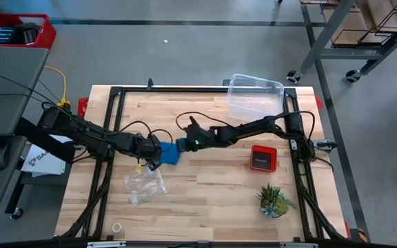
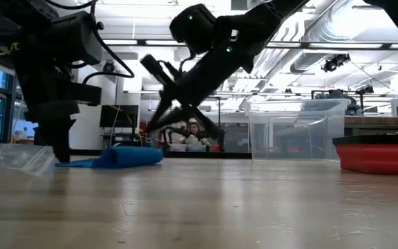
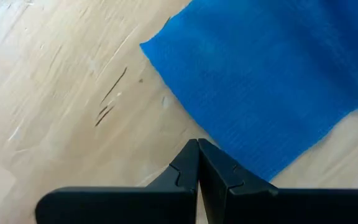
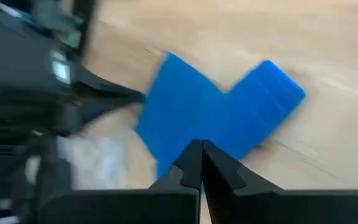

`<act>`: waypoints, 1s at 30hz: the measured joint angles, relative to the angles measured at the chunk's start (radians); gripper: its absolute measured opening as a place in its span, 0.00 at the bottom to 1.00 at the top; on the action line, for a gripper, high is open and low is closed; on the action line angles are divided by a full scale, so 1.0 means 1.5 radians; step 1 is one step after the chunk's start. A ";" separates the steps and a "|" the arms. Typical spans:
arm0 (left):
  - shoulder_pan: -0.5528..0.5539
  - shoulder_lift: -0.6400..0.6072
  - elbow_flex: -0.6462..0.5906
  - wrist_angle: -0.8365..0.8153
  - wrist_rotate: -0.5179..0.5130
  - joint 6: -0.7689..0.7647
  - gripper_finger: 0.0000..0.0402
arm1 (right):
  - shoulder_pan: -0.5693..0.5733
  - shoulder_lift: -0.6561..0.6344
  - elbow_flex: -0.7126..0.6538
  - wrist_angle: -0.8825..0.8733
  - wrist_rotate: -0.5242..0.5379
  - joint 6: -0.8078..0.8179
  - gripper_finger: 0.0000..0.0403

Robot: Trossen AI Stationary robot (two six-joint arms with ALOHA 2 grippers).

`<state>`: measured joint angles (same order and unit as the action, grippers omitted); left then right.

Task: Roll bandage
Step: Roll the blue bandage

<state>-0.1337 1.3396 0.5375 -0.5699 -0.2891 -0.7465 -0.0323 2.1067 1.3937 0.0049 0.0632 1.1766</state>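
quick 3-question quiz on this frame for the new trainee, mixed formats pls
1. True or false: the left gripper is open wide around the bandage.
2. Which item sits at the table's far right corner in the high view? A) clear box B) potted plant C) plastic bag
3. Fill in: the right gripper is ___ (open/shut), its tips at the blue fabric.

Key:
1. False. Its fingers are closed together, tips at the edge of the flat blue part.
2. A. The plant is near the right front; the bag lies left of centre.
3. shut
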 joint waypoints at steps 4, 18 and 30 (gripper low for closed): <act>0.000 0.001 0.020 -0.056 -0.013 0.056 0.00 | -0.008 -0.002 0.000 0.045 -0.012 -0.024 0.00; 0.077 -0.001 0.089 -0.068 -0.017 0.197 0.00 | -0.053 -0.072 0.000 -0.052 -0.101 -0.116 0.00; 0.123 0.038 0.096 0.097 0.114 0.106 0.00 | -0.099 -0.278 0.000 -0.530 0.043 -0.282 0.00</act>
<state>0.0510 1.3961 0.6820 -0.4251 -0.1187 -0.5878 -0.1805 1.6894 1.3937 -0.7894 0.1275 0.7544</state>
